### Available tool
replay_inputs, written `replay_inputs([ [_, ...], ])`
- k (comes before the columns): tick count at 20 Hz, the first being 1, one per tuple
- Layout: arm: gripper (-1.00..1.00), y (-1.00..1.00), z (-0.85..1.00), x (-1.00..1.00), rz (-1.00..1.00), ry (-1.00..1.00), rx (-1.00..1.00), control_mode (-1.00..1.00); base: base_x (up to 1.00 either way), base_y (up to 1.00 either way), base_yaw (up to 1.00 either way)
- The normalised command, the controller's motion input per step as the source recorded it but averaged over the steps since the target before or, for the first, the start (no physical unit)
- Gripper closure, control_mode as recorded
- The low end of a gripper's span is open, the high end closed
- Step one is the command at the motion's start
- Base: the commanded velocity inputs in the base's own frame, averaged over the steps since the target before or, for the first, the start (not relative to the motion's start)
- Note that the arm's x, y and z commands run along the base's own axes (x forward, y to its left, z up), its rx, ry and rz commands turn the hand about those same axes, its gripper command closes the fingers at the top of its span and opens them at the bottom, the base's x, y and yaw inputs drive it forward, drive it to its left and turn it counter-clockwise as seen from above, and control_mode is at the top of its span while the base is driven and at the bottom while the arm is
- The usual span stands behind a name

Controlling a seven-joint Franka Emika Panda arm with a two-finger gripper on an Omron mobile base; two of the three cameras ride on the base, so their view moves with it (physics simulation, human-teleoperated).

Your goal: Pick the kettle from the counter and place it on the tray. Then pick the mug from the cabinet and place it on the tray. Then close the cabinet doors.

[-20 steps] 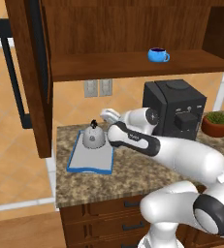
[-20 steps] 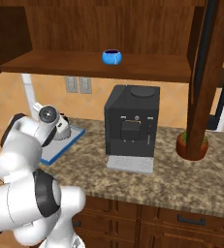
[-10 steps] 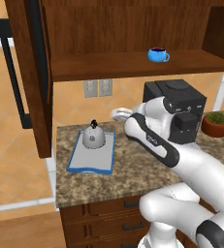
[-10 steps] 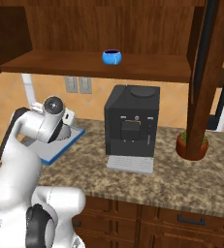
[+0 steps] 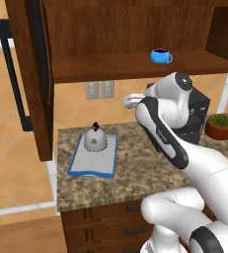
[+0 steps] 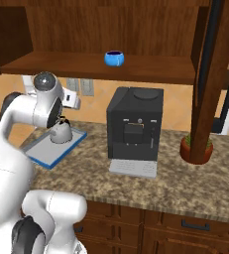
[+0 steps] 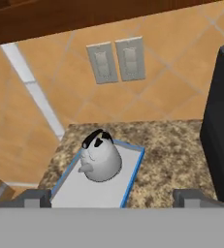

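Kettle [image 5: 95, 142]: sits upright on the blue-rimmed tray [image 5: 78, 163] at the counter's left end; first step looks done.
Gripper [image 5: 133, 101]: raised above the counter, between tray and shelf; fingers spread wide, holding nothing.
Mug [image 5: 160, 56]: on the cabinet shelf [image 5: 105, 66], up and right of the gripper.
Step in hand: reaching for the mug.
Next move: rise to shelf height, travel right, close around the mug.

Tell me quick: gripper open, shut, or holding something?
Gripper: open, holding nothing; the kettle sits free on the tray below it.
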Motion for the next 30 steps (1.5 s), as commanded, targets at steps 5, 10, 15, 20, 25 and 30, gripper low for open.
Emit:
replay_inputs([
  [5,-1.00,-0.45,0.55,-0.31,0.00,-0.19,-0.05,-1.00,0.00,0.00,0.00],
  [10,-1.00,-0.51,0.49,-0.24,0.00,-0.15,-0.02,-1.00,0.00,0.00,0.00],
  [15,-1.00,-0.55,0.50,-0.15,0.00,-0.09,-0.05,-1.00,0.00,0.00,0.00],
  [20,-1.00,-0.50,0.50,-0.04,0.00,0.00,-0.06,-1.00,0.00,0.00,0.00],
  [25,-1.00,-0.47,0.45,0.00,0.00,0.01,-0.06,-1.00,0.00,0.00,0.00],
  [30,-1.00,-0.47,0.32,0.00,0.00,0.00,-0.03,-1.00,0.00,0.00,0.00],
])
